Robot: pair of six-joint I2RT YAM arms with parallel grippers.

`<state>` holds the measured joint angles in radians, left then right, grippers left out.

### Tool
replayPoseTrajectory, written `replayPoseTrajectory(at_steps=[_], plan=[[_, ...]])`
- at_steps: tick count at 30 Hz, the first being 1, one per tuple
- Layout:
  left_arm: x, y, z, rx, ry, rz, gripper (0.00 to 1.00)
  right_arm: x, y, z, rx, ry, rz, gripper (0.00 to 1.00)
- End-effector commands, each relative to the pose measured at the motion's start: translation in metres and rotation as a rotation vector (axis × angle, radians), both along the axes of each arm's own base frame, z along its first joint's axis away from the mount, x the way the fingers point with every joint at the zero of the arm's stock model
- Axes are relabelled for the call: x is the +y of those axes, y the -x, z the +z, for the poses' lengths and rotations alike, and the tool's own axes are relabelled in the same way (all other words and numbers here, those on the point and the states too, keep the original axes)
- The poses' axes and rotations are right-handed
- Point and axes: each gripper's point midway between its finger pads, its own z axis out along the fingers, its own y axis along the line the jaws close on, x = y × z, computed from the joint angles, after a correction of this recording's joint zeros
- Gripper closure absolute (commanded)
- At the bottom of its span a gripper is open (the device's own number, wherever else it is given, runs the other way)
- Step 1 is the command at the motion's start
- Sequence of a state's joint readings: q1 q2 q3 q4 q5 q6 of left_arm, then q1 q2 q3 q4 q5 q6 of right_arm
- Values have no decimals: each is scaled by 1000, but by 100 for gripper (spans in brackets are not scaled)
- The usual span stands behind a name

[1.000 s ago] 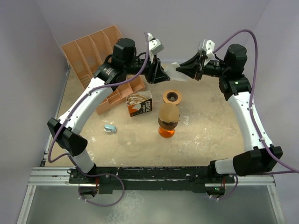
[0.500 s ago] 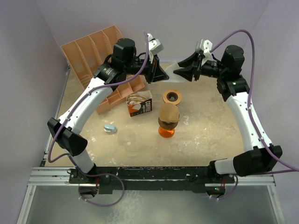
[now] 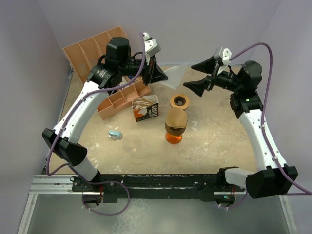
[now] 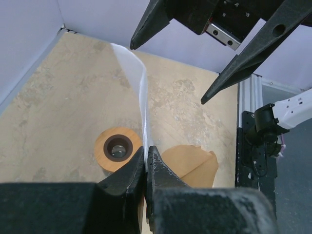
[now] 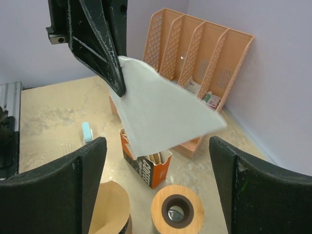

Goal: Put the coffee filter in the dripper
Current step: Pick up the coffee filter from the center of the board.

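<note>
A white coffee filter (image 3: pixel 173 75) hangs in the air at the back of the table, and my left gripper (image 3: pixel 164 77) is shut on its corner. In the left wrist view the filter (image 4: pixel 139 92) runs edge-on up from the shut left gripper (image 4: pixel 146 152). My right gripper (image 3: pixel 194 75) stands open just right of the filter and does not touch it; the filter (image 5: pixel 161 112) hangs ahead of the wide-open right gripper (image 5: pixel 157 144). The orange dripper (image 3: pixel 174 136) stands mid-table with a brown filter (image 3: pixel 176 117) in it.
A wooden ring (image 3: pixel 180 101) lies behind the dripper. An orange box of filters (image 3: pixel 146 108) stands to its left, a small blue object (image 3: pixel 114 133) further left. A peach file organizer (image 3: pixel 95 53) and tray (image 3: pixel 119 100) fill the back left corner.
My right gripper opened, let go of the white filter and drew back to the right. The left gripper shut on the filter and carried it slightly left.
</note>
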<state>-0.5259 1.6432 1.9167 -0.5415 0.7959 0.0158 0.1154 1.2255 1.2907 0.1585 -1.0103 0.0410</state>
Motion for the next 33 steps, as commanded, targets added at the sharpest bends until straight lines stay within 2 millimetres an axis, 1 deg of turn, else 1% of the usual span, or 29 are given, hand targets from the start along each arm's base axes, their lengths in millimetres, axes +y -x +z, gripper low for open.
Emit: replayPoseTrajectory(at_steps=[1,3,6,8,11,12,13,16,19,22,29,31,33], plan=[[2,19,36,-100,56,-69,100,3,9,9,-35,-51,41,11],[2,19,38,-98,65,-67,100,4,7,6,-47,-52,49,11],[0,20,44,-85,89,-69,100,7,6,-2,-18,-63,75,13],[-1,18,50,-74,112,-55,100,9,4,-10,10,-64,89,14],[-3,11,59,-36,158,-15,100,10,2,-12,-15,-75,99,15],[-4,9,63,-24,175,-4,100,11,4,-14,-17,-81,114,15],[-5,7,67,-10,194,5,100,12,7,-19,2,-90,134,15],[-9,4,81,43,273,18,100,15,12,-24,42,-118,171,15],[-13,0,89,100,338,21,100,18,20,-21,57,-152,216,17],[-19,-4,93,154,392,13,100,24,31,-14,45,-197,259,19],[-23,-10,90,197,429,13,100,30,49,4,13,-233,350,24],[-24,-11,89,202,430,15,100,31,53,8,10,-232,363,27],[-25,-12,88,213,434,12,100,31,53,7,39,-236,365,32]])
